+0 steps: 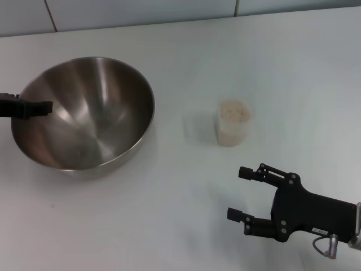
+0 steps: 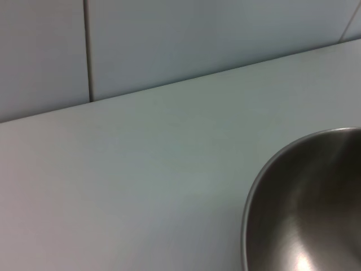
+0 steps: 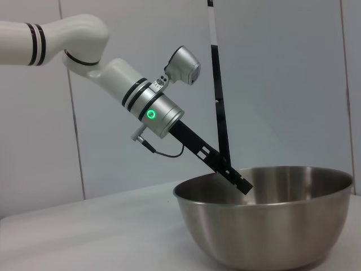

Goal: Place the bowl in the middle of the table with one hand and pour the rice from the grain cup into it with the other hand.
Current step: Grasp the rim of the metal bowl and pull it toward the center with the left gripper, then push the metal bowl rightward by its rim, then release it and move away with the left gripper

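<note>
The steel bowl (image 1: 84,116) stands on the left part of the white table (image 1: 169,214); the left wrist view shows only a part of its rim (image 2: 265,169). My left gripper (image 1: 34,107) reaches over the bowl's left rim, and the right wrist view shows it at the rim (image 3: 240,182) of the bowl (image 3: 271,226). The clear grain cup (image 1: 233,127) stands upright right of centre, full of rice (image 1: 234,112). My right gripper (image 1: 240,193) hovers open near the front right, short of the cup, holding nothing.
A tiled wall (image 1: 141,11) runs along the table's far edge. Bare tabletop lies between the bowl and the cup. The left arm (image 3: 113,73), white with a green light, slopes down to the bowl.
</note>
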Available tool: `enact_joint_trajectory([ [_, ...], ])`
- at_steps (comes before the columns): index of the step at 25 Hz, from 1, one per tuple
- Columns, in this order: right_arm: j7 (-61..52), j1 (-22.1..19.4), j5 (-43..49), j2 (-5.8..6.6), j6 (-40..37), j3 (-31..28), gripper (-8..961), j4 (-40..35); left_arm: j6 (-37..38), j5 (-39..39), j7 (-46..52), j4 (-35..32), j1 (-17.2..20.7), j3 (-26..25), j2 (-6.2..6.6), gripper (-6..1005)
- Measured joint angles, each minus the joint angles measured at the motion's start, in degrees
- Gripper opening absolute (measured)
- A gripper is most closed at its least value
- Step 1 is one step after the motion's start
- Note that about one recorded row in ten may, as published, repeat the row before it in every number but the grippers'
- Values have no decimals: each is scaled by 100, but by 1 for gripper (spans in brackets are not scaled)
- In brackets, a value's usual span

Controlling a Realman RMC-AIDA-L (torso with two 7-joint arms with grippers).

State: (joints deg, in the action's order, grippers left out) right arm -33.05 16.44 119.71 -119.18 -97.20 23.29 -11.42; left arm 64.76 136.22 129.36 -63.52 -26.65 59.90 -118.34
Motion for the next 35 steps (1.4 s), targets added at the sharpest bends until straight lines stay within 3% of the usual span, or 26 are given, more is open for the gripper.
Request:
enact_joint_trajectory([
  [2, 0, 0, 0, 0, 6, 0, 813, 0, 37, 7, -27, 0, -22, -21, 6, 738],
  [7, 0, 0, 0, 0, 16, 0, 813, 9, 62, 8, -49, -46, -18, -31, 9, 500],
  [15, 0, 0, 2, 0, 28, 9, 812, 9, 142, -17, -51, -3, -114, -39, 30, 291],
  [20, 0, 6, 7, 0, 39, 9, 812, 10, 336, -2, -65, 68, -264, -232, 50, 72],
  [23, 0, 8, 13, 0, 45, 9, 812, 16, 413, 1, -70, 186, -363, -316, 87, 60],
  [28, 0, 26, 19, 0, 46, 25, 812, 18, 763, -224, -382, 735, -757, -752, 263, 45],
  [32, -64, 72, 19, 0, 46, 99, 812, 17, 1133, -421, -854, 1539, -1393, -1356, 456, 38],
  [35, -135, 106, 19, 0, 51, 141, 812, 11, 1108, -419, -916, 1782, -1624, -1364, 471, 39],
])
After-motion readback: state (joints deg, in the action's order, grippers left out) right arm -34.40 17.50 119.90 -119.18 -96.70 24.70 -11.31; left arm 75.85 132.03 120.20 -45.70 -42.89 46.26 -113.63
